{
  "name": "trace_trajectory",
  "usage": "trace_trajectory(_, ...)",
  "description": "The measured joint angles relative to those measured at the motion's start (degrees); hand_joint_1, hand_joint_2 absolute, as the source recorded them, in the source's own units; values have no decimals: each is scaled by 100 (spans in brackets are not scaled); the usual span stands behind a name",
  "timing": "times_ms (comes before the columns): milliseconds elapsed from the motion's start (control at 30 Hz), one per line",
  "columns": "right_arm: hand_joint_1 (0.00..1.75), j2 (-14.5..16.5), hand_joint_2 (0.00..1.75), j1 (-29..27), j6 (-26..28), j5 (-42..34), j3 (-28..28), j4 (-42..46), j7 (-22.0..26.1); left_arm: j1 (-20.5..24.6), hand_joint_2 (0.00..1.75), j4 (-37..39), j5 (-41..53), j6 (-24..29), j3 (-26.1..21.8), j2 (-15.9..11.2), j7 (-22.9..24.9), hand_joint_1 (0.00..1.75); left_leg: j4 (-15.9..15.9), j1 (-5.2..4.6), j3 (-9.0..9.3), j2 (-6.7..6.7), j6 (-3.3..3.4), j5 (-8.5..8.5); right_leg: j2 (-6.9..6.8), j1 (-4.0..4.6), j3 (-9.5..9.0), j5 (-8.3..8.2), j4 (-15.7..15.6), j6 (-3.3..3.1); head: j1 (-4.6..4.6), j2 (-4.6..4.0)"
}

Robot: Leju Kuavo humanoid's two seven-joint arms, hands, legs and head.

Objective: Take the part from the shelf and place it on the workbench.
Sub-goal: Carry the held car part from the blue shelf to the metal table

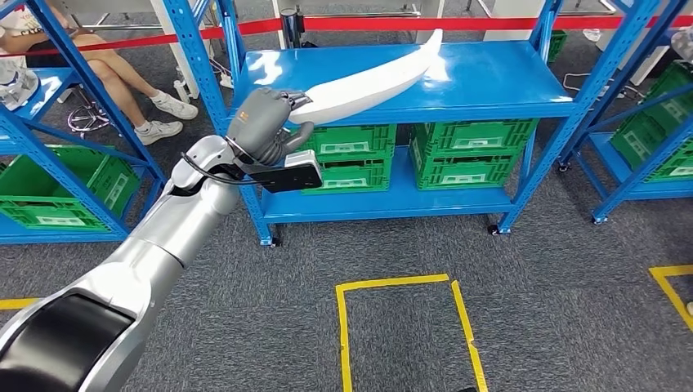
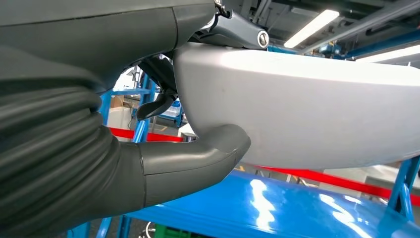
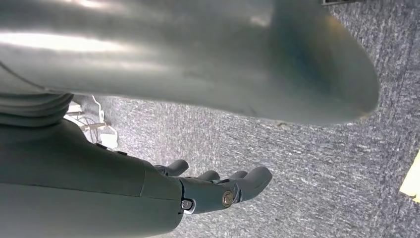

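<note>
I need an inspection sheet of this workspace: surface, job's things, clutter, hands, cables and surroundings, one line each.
Surface: blue shelf top, glossy and bare below the part.
Job's things: long white curved part is held up slanted above the shelf top, one end in the left hand.
Clutter: green crates on the lower shelf.
Hands: left hand grips the near end of the part, thumb under it; right hand hangs over the carpet, holding nothing, fingers loosely curled.
Cables: black cable at the left wrist.
Surroundings: grey carpet with yellow tape, red barrier tape, a seated person.
</note>
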State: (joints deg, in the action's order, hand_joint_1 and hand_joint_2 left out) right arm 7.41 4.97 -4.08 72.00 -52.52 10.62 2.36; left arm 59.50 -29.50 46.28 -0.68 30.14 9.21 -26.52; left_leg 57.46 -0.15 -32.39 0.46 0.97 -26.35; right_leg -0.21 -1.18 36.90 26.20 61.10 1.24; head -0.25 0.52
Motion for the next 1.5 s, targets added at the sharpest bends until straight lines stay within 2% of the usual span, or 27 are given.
trace_trajectory(100,0,-1,0,-5,-3,0,0,0,-2,13,175,12,-1,-4,0,40,-2,175,-32,28,-20,29,31,56,17,-4,438,486,949,66,43,0)
trace_trajectory(133,0,-1,0,-7,-5,0,0,0,-5,3,175,21,-1,-8,0,49,-5,175,-14,29,-39,43,26,53,16,-16,563,562,1214,88,50,0)
trace_trajectory(167,0,-2,0,-7,-7,0,0,0,-9,-6,175,30,-2,-12,0,54,-8,175,9,34,-58,60,16,46,13,-29,604,537,1292,109,53,0)
trace_trajectory(200,0,-7,0,-7,-10,1,-1,0,-11,-12,175,36,-5,-16,0,56,-12,175,40,44,-75,80,-1,34,3,-44,536,417,1152,126,55,0)
trace_trajectory(267,0,-16,0,-1,-21,1,-1,0,-15,-13,175,38,-28,-20,0,59,-25,175,127,64,-111,125,-65,-16,-88,-65,186,107,467,150,62,0)
trace_trajectory(333,0,-13,0,8,-44,1,-2,0,-23,-5,175,36,-59,-31,0,59,-50,175,219,48,-149,163,-150,-77,-156,-57,-30,-21,6,87,69,0)
trace_trajectory(433,0,-7,0,-1,-68,-1,-4,0,-55,2,175,31,-76,-50,0,70,-85,175,224,39,-155,217,-254,-101,-81,-35,-13,-20,-36,-70,52,0)
trace_trajectory(500,0,-7,0,-6,-68,-2,-6,0,-75,6,175,24,-78,-57,0,69,-90,175,374,59,-216,155,-315,-231,-20,-46,-11,-49,-56,-150,33,0)
trace_trajectory(533,0,-7,0,-6,-68,-2,-7,0,-79,8,175,21,-78,-61,0,62,-92,175,605,66,-317,95,-337,-381,8,-52,-10,-64,-66,-181,18,0)
trace_trajectory(600,0,-7,0,-6,-68,-2,-8,0,-80,1,175,25,-78,-72,0,49,-93,175,1318,68,-628,8,-352,-743,71,-43,5,-76,-69,-214,-9,0)
trace_trajectory(633,0,-7,0,-8,-68,-2,-9,0,-81,-12,175,30,-78,-78,0,46,-92,175,1636,68,-772,-6,-349,-859,107,-36,13,-79,-68,-222,-14,0)
trace_trajectory(667,0,-7,0,-10,-68,-2,-9,0,-83,-26,175,33,-78,-82,0,45,-92,175,1788,68,-838,-13,-336,-873,151,-30,19,-84,-67,-227,-17,0)
trace_trajectory(700,0,-7,0,-12,-68,-2,-9,0,-85,-36,175,36,-78,-83,0,44,-92,175,1722,67,-800,-23,-314,-778,200,-24,22,-90,-67,-227,-20,0)
trace_trajectory(767,0,-6,0,-14,-68,-2,-9,0,-87,-33,175,33,-78,-84,0,39,-92,175,1030,59,-457,-121,-239,-404,298,-23,21,-107,-66,-210,-27,0)
trace_trajectory(833,0,1,0,-8,-69,-2,-9,0,-85,-18,175,30,-79,-83,0,37,-92,175,385,36,-137,-261,-187,-187,372,-24,42,-136,-68,-160,-23,0)
trace_trajectory(867,0,4,0,-7,-69,-2,-9,0,-84,-14,175,28,-80,-83,0,44,-93,175,253,20,-77,-300,-178,-168,401,-34,57,-155,-78,-126,-22,0)
trace_trajectory(933,0,7,0,-17,-70,-2,-9,0,-86,-11,175,19,-88,-86,0,56,-99,175,203,6,-67,-244,-156,-144,466,-42,72,-206,-123,-43,-25,0)
trace_trajectory(1000,0,6,0,-39,-72,-2,-10,0,-90,-7,175,-10,-135,-106,0,66,-126,175,121,30,-49,-157,-81,-76,391,-30,115,-158,-65,18,-6,0)
trace_trajectory(1067,0,5,0,-45,-74,-3,-11,0,-92,-2,175,-44,-188,-142,0,68,-168,175,62,45,-48,-63,-16,-23,197,-18,335,128,402,62,37,0)
trace_trajectory(1133,0,4,0,-42,-75,-10,-11,0,-92,-18,175,-59,-204,-186,0,65,-196,175,70,35,-74,32,6,-18,102,-17,662,460,1129,104,62,0)
trace_trajectory(1167,0,4,0,-47,-77,-19,-11,0,-92,-32,175,-60,-207,-210,0,67,-204,175,81,32,-84,84,8,-20,89,-18,754,520,1350,119,64,0)
trace_trajectory(1200,0,3,0,-54,-80,-33,-14,0,-92,-44,175,-61,-208,-239,0,75,-213,175,95,31,-95,133,7,-23,75,-19,742,478,1362,128,66,0)
trace_trajectory(1267,0,-8,0,-65,-88,-71,-29,0,-95,-48,175,-71,-209,-299,0,127,-221,175,139,31,-111,220,-12,-43,-32,-22,382,175,755,129,68,0)
trace_trajectory(1333,0,-20,0,-56,-97,-129,-56,0,-108,-27,175,-85,-209,-375,1,226,-222,175,196,-1,-131,285,-61,-82,-193,4,16,-20,91,68,67,0)
trace_trajectory(1400,0,-23,0,-46,-97,-209,-112,0,-135,16,175,-86,-208,-452,4,359,-226,175,219,-33,-139,337,-118,-104,-219,34,-48,-25,-87,-21,55,0)
trace_trajectory(1467,0,-26,0,-53,-85,-270,-182,0,-167,64,175,-80,-204,-495,9,504,-214,175,219,-25,-135,374,-180,-123,-134,19,-34,-53,-109,-92,46,0)
trace_trajectory(1500,0,-28,0,-59,-80,-285,-212,0,-177,84,175,-79,-202,-503,10,561,-204,175,272,-16,-156,331,-219,-177,-94,5,-36,-68,-121,-126,41,0)
